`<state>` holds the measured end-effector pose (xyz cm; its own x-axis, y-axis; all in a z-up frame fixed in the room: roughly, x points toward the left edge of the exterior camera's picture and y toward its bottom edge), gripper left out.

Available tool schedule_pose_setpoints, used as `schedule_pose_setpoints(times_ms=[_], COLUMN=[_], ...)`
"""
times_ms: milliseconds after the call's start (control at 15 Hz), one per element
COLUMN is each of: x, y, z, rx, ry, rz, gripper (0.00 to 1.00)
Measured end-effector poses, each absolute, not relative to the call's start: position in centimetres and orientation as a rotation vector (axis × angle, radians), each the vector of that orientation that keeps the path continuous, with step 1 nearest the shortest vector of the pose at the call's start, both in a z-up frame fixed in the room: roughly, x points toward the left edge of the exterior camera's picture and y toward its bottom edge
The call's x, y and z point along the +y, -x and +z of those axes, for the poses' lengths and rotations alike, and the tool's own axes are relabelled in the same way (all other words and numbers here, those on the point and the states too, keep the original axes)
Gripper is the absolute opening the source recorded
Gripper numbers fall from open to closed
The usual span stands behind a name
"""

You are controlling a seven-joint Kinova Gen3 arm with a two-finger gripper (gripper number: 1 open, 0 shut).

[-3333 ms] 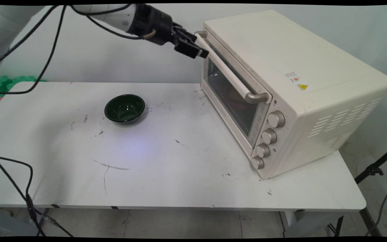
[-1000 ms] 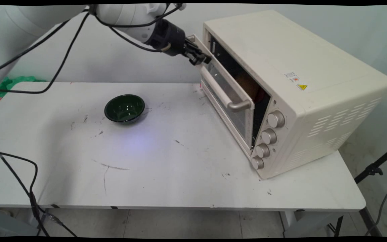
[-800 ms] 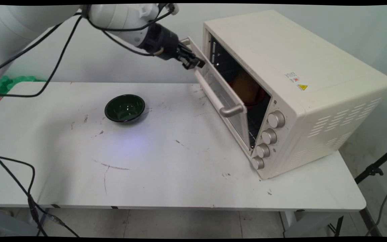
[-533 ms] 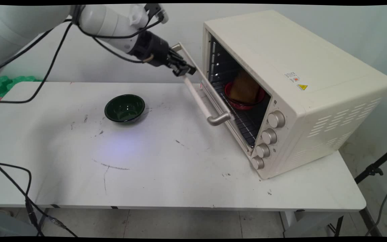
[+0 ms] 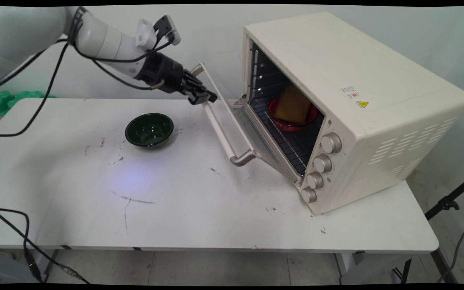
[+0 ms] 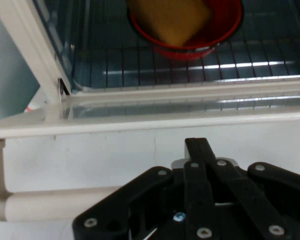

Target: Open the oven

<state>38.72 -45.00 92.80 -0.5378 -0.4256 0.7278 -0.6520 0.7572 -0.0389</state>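
A cream toaster oven [image 5: 349, 76] stands on the right of the white table [image 5: 175, 201]. Its door [image 5: 243, 128] hangs about two-thirds open, tilted down toward the table. My gripper [image 5: 202, 96] is shut on the far end of the door's handle bar [image 5: 222, 131]. In the hand view the handle [image 6: 55, 204] runs under the gripper [image 6: 200, 165]. On the oven's wire rack [image 5: 286, 141] sits a red bowl [image 5: 310, 118] holding a yellow-brown block [image 5: 293, 104]; the hand view shows this red bowl [image 6: 217, 37] and block [image 6: 172, 20] too.
An empty dark green bowl [image 5: 149, 129] rests on the table left of the door. The oven's knobs [image 5: 323, 163] face the near side. A green object [image 5: 2, 100] lies at the back left. Black cables [image 5: 26, 237] hang at the left edge.
The oven door was shut; my gripper took its handle and has swung it down and to the left, uncovering the rack, the red bowl and the block. The green bowl has not moved.
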Motion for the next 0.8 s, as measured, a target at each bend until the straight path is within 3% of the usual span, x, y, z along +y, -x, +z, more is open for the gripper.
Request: schedule_pose_setpoints(times_ms=[800], x=[-43.4], y=[-43.5], z=[86.4], rx=[-2.211], ry=[-0.817], rz=[0.365], gripper=[0.00])
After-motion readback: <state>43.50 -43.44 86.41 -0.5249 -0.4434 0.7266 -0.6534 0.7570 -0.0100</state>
